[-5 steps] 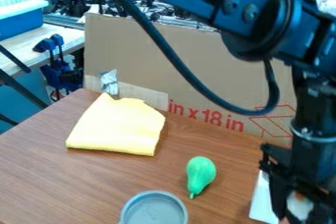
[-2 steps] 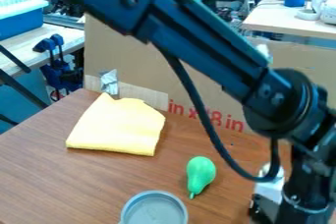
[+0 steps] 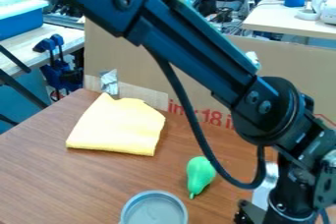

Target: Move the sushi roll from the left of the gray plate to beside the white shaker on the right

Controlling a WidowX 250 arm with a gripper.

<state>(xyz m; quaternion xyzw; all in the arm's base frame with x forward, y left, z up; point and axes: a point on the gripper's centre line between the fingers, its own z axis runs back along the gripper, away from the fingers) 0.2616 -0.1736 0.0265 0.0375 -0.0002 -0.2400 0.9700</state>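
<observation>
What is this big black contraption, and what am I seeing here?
That is a robot arm, a machine that handles things. It comes in from the upper left and bends down at the lower right, with a black cable looping beneath it. The fixed camera looks down at a slant on a brown wooden table. On it lie a folded yellow cloth, a green pear-shaped object and a round gray dish. Cardboard stands behind. Whether the arm holds anything, I cannot tell.

Gap between yellow cloth (image 3: 118,125) and gray dish (image 3: 154,210), cardboard wall (image 3: 108,51) behind
</observation>
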